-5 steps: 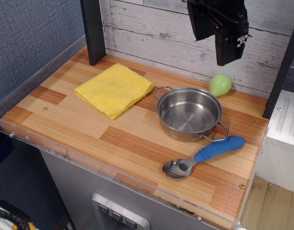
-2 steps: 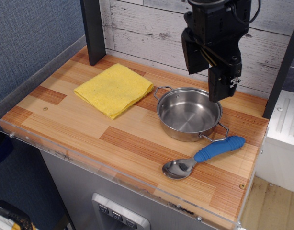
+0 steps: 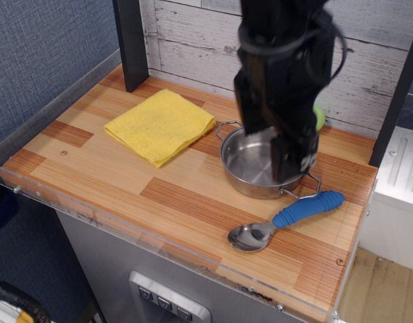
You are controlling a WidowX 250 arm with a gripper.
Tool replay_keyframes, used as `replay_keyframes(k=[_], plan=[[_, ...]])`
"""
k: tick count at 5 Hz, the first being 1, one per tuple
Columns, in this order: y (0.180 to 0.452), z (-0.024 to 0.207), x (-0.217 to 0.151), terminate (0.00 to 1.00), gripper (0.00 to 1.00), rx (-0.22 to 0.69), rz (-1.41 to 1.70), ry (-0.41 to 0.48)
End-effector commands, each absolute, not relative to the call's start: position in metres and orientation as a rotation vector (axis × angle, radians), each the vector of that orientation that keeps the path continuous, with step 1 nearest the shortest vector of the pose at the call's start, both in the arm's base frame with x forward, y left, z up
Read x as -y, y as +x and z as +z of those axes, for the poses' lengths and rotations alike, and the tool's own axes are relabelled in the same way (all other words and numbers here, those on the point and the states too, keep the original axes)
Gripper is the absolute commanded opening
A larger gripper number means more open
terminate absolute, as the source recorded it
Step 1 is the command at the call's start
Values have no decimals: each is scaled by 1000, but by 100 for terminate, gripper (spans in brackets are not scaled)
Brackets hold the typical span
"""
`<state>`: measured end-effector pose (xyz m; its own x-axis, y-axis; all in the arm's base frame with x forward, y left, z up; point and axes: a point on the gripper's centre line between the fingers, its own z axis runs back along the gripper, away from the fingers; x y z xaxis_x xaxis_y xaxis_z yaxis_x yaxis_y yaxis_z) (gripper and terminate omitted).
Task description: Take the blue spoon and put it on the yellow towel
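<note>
Steel pot [image 3: 255,171] sits mid-table, its visible inside bare, partly hidden by the gripper [image 3: 279,145] above it, fingers spread apart. Blue spoon [image 3: 287,219] lies just beside the pot's front; yellow towel [image 3: 160,124] lies left.

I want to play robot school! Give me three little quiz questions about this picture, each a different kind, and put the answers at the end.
1. True or false: the blue spoon lies on the yellow towel.
2. What is the robot's hand hanging over? A) the yellow towel B) the steel pot C) the spoon
3. Fill in: the spoon's handle is ____.

Key:
1. False. It lies on the wooden table, in front of the pot.
2. B
3. Blue
</note>
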<state>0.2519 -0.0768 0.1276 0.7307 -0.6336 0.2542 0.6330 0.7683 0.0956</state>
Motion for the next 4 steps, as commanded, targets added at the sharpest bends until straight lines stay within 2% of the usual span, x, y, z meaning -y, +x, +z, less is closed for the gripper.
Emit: replay_keyframes(k=[1,4], plan=[[235,111,70,0,100,365,-627,-48],[234,63,67,0,100,366,-495,-36]])
